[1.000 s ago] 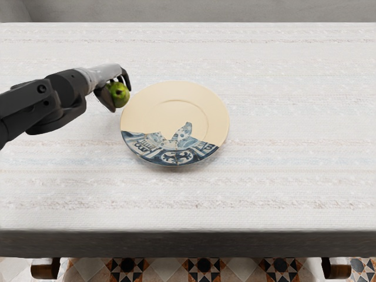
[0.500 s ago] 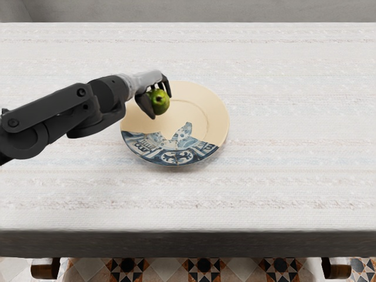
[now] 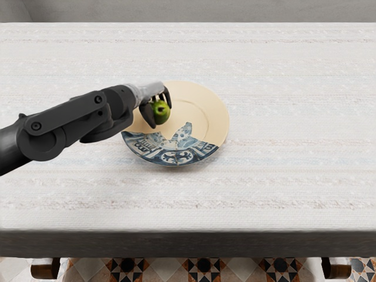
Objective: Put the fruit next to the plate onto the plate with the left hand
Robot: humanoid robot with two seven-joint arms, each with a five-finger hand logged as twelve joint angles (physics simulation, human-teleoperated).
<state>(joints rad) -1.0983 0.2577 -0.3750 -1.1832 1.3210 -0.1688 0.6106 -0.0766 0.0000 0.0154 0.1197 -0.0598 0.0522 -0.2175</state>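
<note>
A small green fruit (image 3: 161,110) is held in my left hand (image 3: 156,106), whose dark fingers are curled around it. The hand and fruit hang over the left part of the plate (image 3: 200,111), a round cream dish with a blue and white pattern along its near side. Whether the fruit touches the plate surface I cannot tell. My left arm reaches in from the picture's left edge across the table. The right arm does not show.
The plate rests near the middle of a wide pale striped tabletop (image 3: 282,164). The table's dark front edge (image 3: 188,244) runs along the bottom, with patterned floor tiles below it.
My left hand has carried the fruit rightward from beside the plate's left rim to over the plate, then dropped slightly lower. The plate has not moved.
</note>
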